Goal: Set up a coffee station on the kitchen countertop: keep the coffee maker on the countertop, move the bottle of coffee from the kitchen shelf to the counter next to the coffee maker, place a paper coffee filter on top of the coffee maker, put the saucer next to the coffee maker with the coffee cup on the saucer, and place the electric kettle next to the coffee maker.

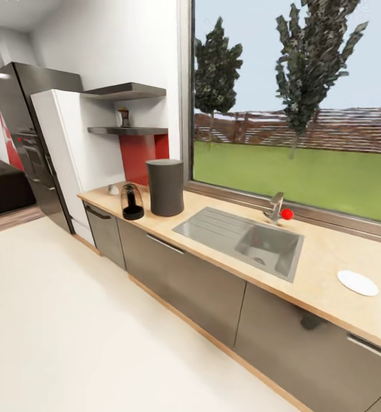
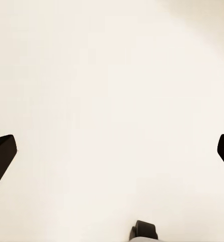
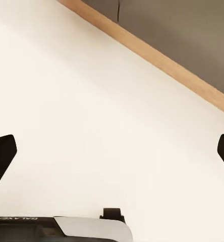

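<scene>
The countertop runs from left of centre down to the lower right of the head view, with its steel sink set in just right of centre. At the left centre of the frame the coffee maker stands on the worktop, and the electric kettle sits just beside it, towards the frame's left. A small pale object lies farther left near the counter's end, too small to name. The saucer lies well apart from them, at the right edge of the frame. On the lower wall shelf in the upper left stands the bottle of coffee.

Both wrist views look down at pale floor. The left gripper has its fingers spread wide with nothing between them; so does the right gripper, with the cabinet base in its view's upper right.

The robot appears to be approaching, with nothing in hand. The kettle already looks placed; the next move likely calls for driving closer to the shelf and reaching up for the bottle.
</scene>
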Controlling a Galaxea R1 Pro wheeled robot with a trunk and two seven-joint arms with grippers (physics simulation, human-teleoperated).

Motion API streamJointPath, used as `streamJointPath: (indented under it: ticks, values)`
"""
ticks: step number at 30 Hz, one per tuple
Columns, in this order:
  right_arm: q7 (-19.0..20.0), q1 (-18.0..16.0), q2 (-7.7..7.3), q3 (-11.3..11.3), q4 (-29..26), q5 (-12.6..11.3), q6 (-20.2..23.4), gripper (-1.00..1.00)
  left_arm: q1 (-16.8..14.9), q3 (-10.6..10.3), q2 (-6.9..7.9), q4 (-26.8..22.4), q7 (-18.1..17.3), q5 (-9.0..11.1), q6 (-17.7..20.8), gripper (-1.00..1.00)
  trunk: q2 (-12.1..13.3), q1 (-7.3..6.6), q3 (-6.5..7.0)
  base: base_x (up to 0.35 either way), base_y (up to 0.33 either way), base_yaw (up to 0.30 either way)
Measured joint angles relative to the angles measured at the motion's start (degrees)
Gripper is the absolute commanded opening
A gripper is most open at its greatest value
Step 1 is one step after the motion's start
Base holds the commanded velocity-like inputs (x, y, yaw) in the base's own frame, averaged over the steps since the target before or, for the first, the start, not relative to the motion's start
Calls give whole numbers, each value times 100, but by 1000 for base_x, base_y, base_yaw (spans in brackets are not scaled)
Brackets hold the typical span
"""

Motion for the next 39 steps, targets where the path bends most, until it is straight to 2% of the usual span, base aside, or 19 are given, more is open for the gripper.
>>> streamJointPath:
  ticks: [19, 39]
  values:
    - [0, 0, 6, 1, 0, 0, 0, 100, 0, 0, 0, 0, -4, -4, -7, 100, 0, 0, 0, 300, 198, 269]
    - [0, 0, 3, 2, 0, 0, 0, 100, 0, -10, 0, 0, -4, -21, -9, 100, 0, 0, 0, 315, 133, 269]
